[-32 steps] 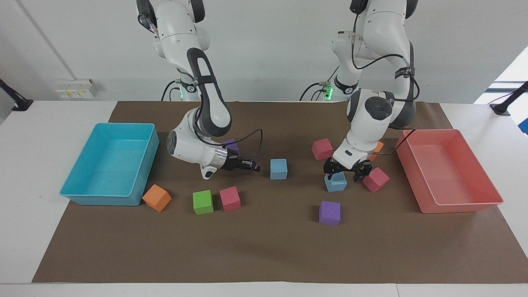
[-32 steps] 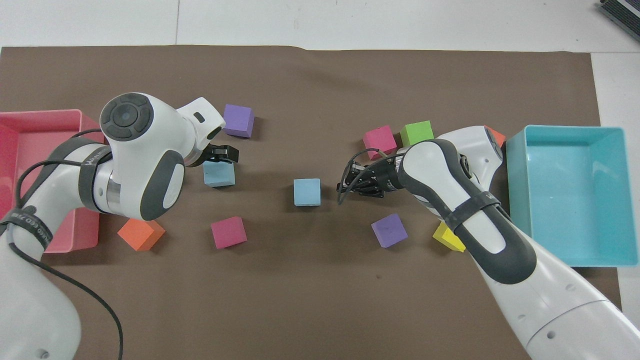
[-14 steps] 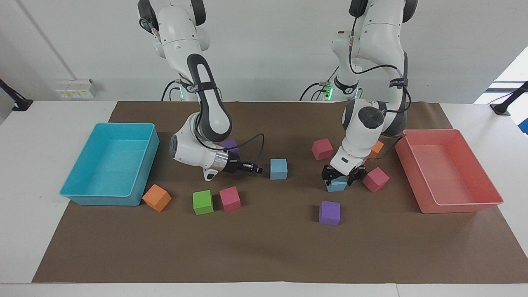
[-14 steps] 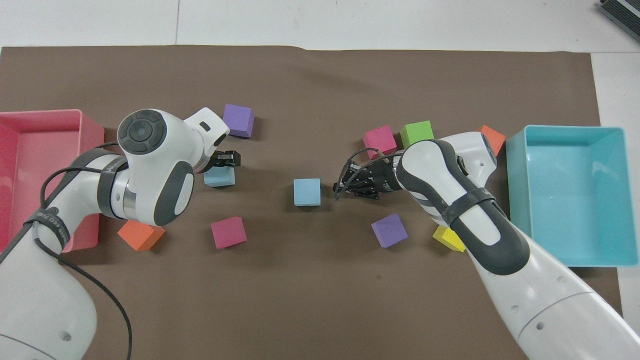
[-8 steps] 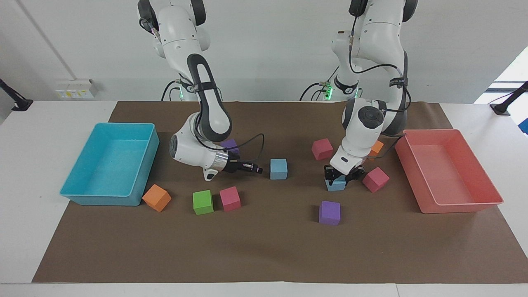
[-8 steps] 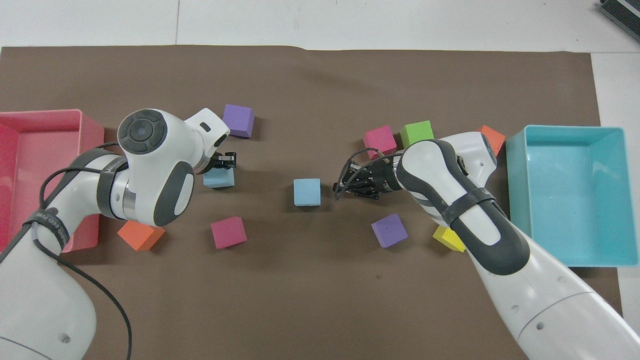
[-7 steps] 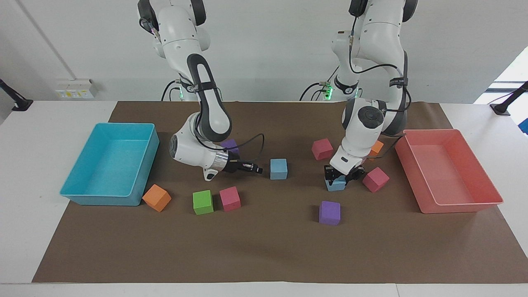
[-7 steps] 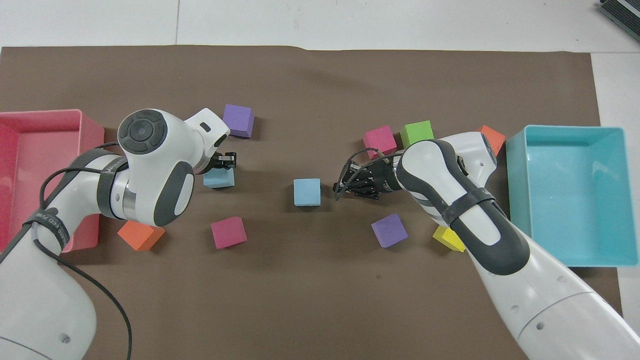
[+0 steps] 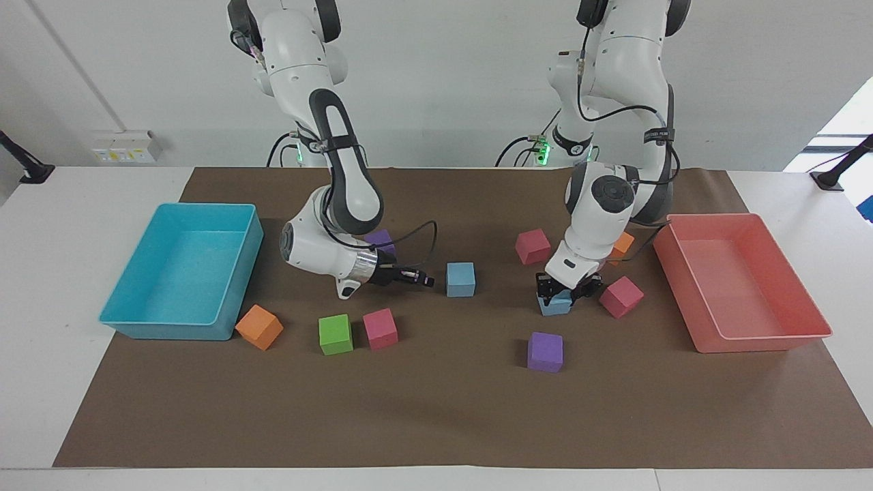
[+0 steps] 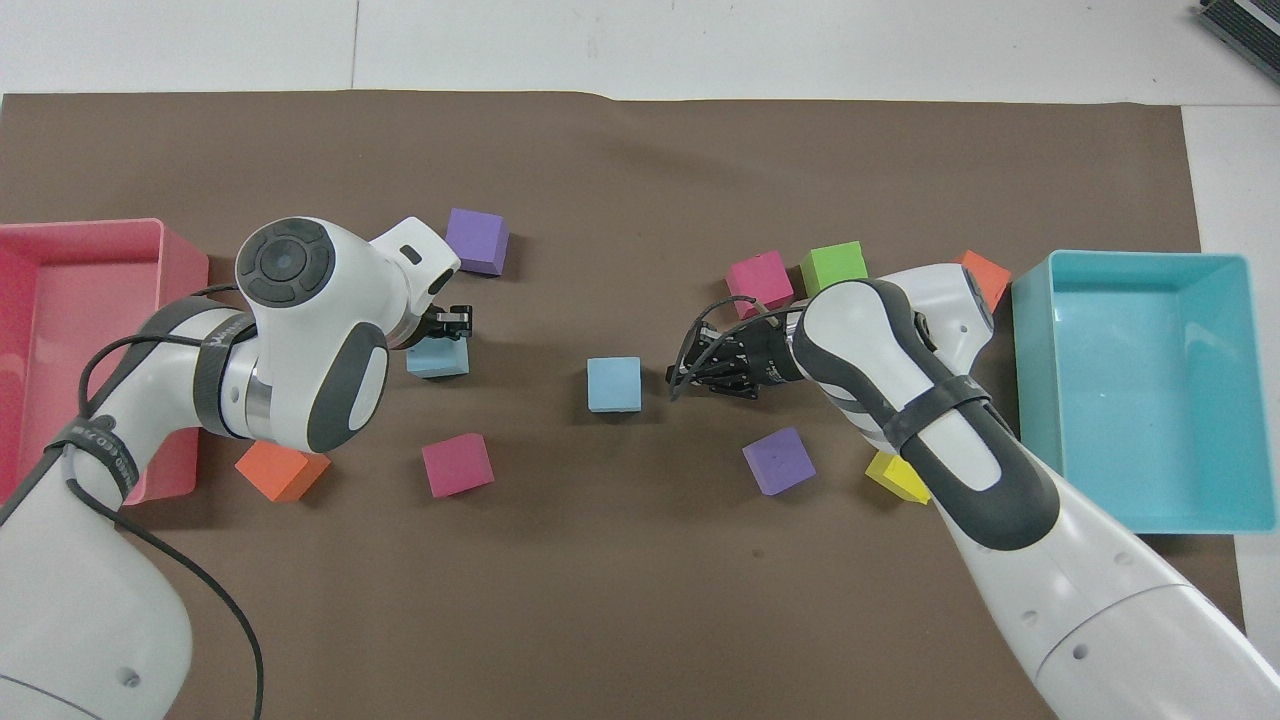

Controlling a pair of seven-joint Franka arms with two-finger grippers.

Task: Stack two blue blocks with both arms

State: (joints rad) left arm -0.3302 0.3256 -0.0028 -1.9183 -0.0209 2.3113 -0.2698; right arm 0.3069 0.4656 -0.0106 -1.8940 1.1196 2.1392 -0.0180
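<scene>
One blue block [image 9: 460,279] lies mid-mat; it also shows in the overhead view [image 10: 613,384]. My right gripper [image 9: 417,278] is low and slants down, shut and empty, its tip just short of that block's side toward the right arm's end; it also shows in the overhead view [image 10: 682,373]. The second blue block [image 9: 556,306] rests on the mat toward the left arm's end; it also shows in the overhead view [image 10: 440,363]. My left gripper [image 9: 563,293] points down and is shut on this block; it also shows in the overhead view [image 10: 447,328].
A turquoise tray [image 9: 136,322] stands at the right arm's end and a pink tray [image 9: 750,338] at the left arm's end. Purple cubes, pink cubes [image 9: 620,296] [image 9: 533,245] [image 9: 380,328], a green cube [image 9: 335,334] and orange cubes [image 9: 259,326] lie around.
My left gripper came down around the second blue block and its fingers closed on it. My right gripper edged slightly toward the middle blue block.
</scene>
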